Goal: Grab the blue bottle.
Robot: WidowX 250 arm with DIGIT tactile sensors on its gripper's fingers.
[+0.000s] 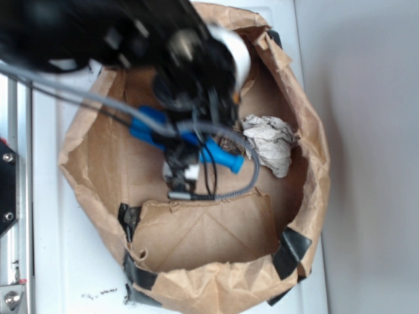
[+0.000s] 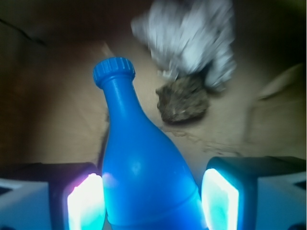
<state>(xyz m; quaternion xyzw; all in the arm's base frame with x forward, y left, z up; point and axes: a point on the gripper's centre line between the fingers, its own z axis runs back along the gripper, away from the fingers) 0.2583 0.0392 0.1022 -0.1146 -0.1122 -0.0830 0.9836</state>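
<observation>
The blue bottle (image 1: 224, 157) is held on its side in my gripper, lifted off the floor of a brown paper bag, cap pointing right, its middle hidden under my arm. My gripper (image 1: 182, 157) reaches down over it from above. In the wrist view the blue bottle (image 2: 139, 167) fills the space between the two pads, cap pointing away from me. My gripper (image 2: 152, 201) is shut on the bottle's wide body: the left pad (image 2: 86, 201) touches it and the right pad (image 2: 219, 201) meets it low down.
A crumpled white paper wad (image 1: 272, 140) and a small brown lump (image 2: 183, 98) lie just past the bottle's cap. The torn paper bag's walls (image 1: 314, 131) ring everything, with black tape along the near rim. The bag rests on a white surface.
</observation>
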